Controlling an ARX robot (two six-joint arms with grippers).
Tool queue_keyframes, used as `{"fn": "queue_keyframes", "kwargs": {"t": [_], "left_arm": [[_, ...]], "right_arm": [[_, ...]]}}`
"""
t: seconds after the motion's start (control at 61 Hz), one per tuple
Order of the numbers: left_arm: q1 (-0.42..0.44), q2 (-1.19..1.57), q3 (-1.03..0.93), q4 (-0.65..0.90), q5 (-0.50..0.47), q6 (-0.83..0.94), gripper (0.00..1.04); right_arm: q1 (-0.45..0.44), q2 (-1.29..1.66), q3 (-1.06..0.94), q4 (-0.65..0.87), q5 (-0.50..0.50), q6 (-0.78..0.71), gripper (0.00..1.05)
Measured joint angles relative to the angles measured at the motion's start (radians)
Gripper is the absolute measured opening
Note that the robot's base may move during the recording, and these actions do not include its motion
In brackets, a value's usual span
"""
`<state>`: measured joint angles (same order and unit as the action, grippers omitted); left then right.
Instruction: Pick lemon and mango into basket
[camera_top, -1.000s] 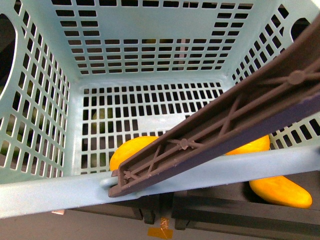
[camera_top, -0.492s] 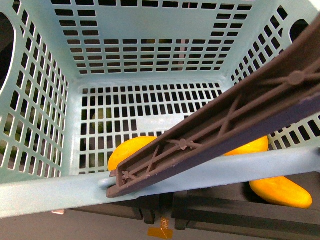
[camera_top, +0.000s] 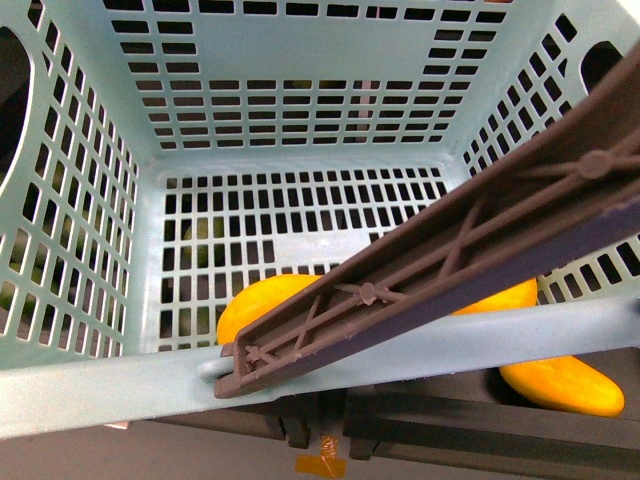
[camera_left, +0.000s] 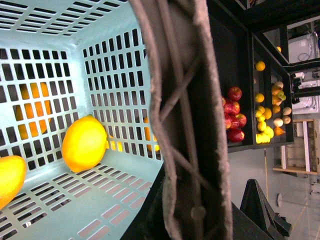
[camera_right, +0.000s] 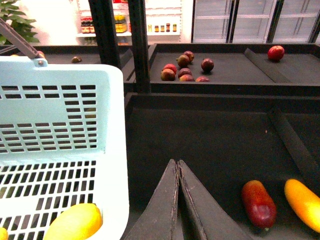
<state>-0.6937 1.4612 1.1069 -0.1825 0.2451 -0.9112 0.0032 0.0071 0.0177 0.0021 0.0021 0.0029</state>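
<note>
The teal basket (camera_top: 90, 390) fills the front view, seen from above, with one grey-brown ribbed swing handle (camera_top: 440, 265) lying diagonally across its opening. On the slotted base, partly hidden under that handle, lies a yellow-orange fruit (camera_top: 262, 300), and a second yellow-orange piece (camera_top: 505, 297) shows past the handle near the right wall; which is the lemon and which the mango cannot be told from this view. Outside the basket, below its near rim, another elongated yellow fruit (camera_top: 562, 385) rests on the dark shelf (camera_top: 450, 420). In the left wrist view the roundish lemon (camera_left: 84, 143) sits on the basket floor close to a corner, with the tip of the mango (camera_left: 10, 179) just beside it but apart; orange fruit shows through the slots behind. The left gripper's dark fingers show at the bottom there, the handle (camera_left: 185, 125) filling the middle. Beyond it, a tray of red apples (camera_left: 233, 115) and mixed yellow fruit stands well apart. In the right wrist view the right gripper (camera_right: 178, 172) hangs over the dark shelf beside the basket wall (camera_right: 112, 150), its jaws pressed together on nothing; a red oblong fruit (camera_right: 258, 202) and a yellow one (camera_right: 304, 202) lie near
</note>
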Motion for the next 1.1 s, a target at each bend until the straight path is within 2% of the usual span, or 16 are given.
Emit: {"fn": "queue_keyframes", "kwargs": {"t": [0.115,0.23,0.377,0.443,0.492,0.705,1.098], "left_arm": [[0.000,0.000,0.000,0.000,0.000,0.002,0.06],[0.000,0.000,0.000,0.000,0.000,0.001,0.06],[0.000,0.000,0.000,0.000,0.000,0.001,0.06],[0.000,0.000,0.000,0.000,0.000,0.001,0.06],[-0.001,0.000,0.000,0.000,-0.002,0.001,0.06],[-0.013,0.000,0.000,0.000,0.026,-0.013,0.06],[-0.004,0.000,0.000,0.000,-0.010,0.003,0.06]], "right_arm": [[0.000,-0.001,0.000,0.000,0.000,0.000,0.26],[0.000,-0.001,0.000,0.000,0.000,0.000,0.52],[0.000,-0.001,0.000,0.000,0.000,0.000,0.75],[0.000,-0.001,0.000,0.000,0.001,0.000,0.90],[0.000,-0.001,0.000,0.000,0.002,0.000,0.96],[0.000,-0.002,0.000,-0.002,0.003,0.000,0.96],[0.000,-0.004,0.000,-0.003,-0.001,0.000,0.96]]}}
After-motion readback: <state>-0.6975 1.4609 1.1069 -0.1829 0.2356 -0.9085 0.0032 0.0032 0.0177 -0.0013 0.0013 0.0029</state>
